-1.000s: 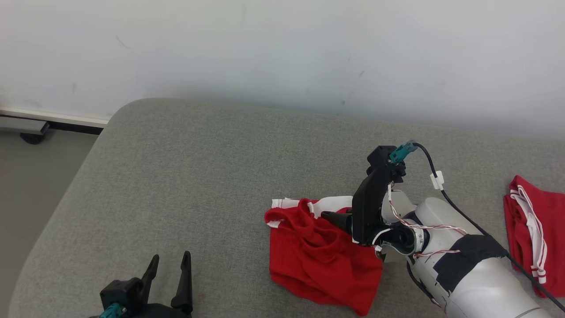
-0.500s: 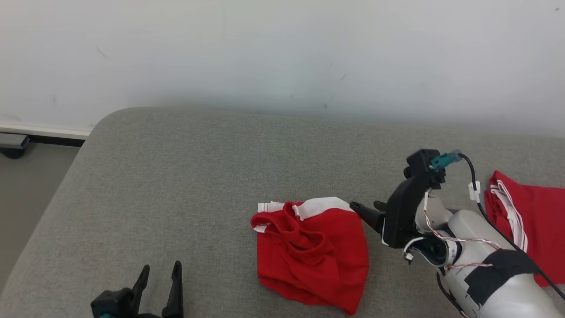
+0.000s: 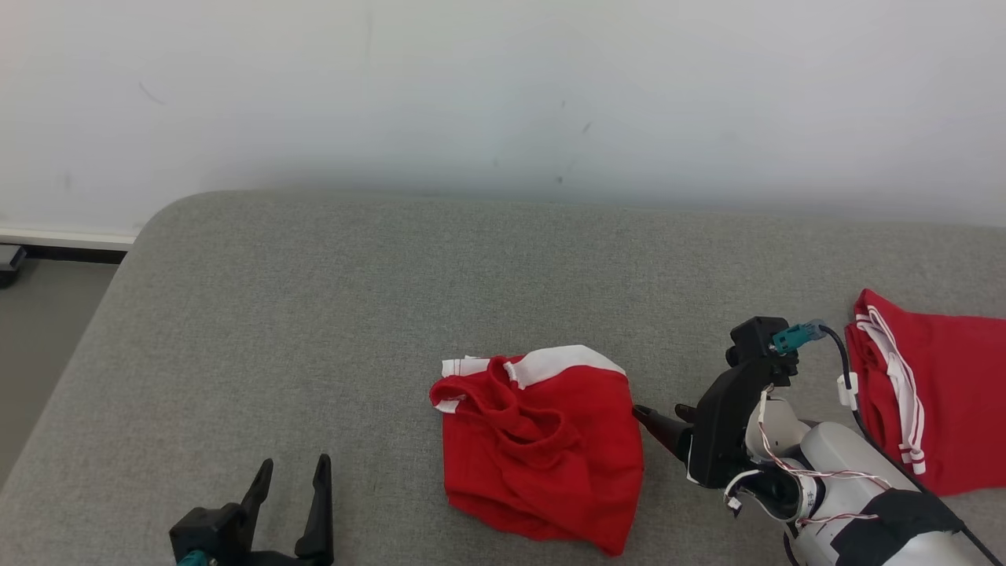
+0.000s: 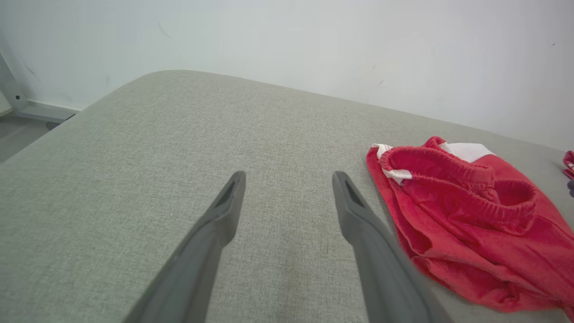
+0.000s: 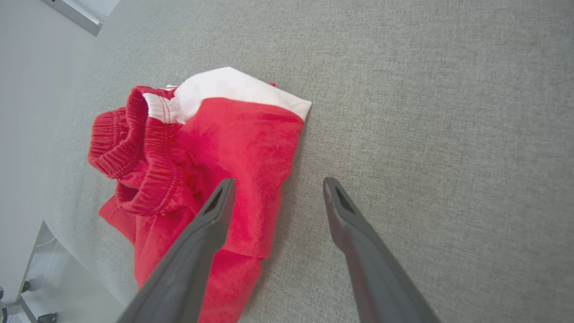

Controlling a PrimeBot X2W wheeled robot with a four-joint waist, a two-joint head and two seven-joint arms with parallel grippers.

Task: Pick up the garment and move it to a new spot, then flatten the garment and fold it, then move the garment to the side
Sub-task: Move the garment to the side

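The garment [image 3: 542,448] is a pair of red shorts with white trim, lying crumpled on the grey cushion [image 3: 314,314] near its front middle. My right gripper [image 3: 660,413] hovers just to the right of it, open and empty, fingers pointing at its right edge. In the right wrist view the gripper [image 5: 278,184] stands open, its left finger over the edge of the garment [image 5: 210,157] and its right finger over bare cushion. My left gripper [image 3: 295,464] is open at the lower left. In the left wrist view it [image 4: 289,176] is open over bare fabric, with the garment [image 4: 471,215] to its right.
A second red garment with white stripes [image 3: 935,393] lies at the cushion's right end, close behind my right arm. A white wall runs along the back of the cushion. The cushion's rounded left corner drops to grey floor [image 3: 39,330].
My right gripper has drawn back to the right off the garment, which now lies free on the cushion. The head camera has shifted. The left gripper keeps its place.
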